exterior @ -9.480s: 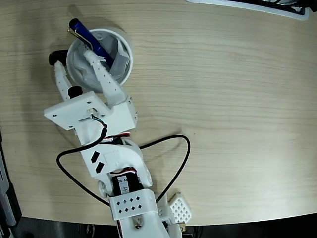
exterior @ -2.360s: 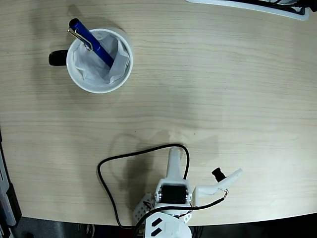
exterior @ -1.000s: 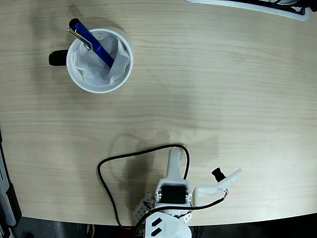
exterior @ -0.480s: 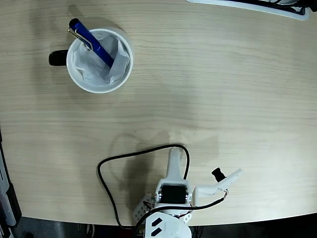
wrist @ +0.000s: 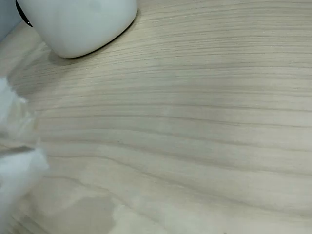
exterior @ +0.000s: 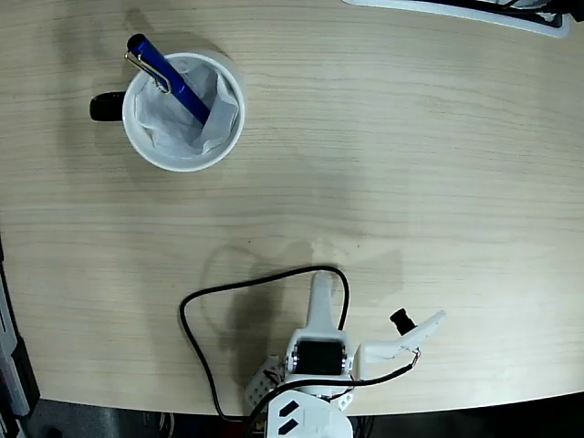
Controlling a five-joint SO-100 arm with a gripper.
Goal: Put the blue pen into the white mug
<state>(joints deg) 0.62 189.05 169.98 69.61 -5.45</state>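
End effector (exterior: 422,330) sits low by the desk (exterior: 411,164) edge, holding nothing; it is shut. Blue pen (exterior: 169,78) stands in the white mug (exterior: 182,157), so the job looks done.

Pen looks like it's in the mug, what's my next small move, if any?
Probably none: hold the arm parked. The blue pen stands tilted inside the white mug, its clip end leaning over the rim, and the arm sits folded at the near table edge, well clear.
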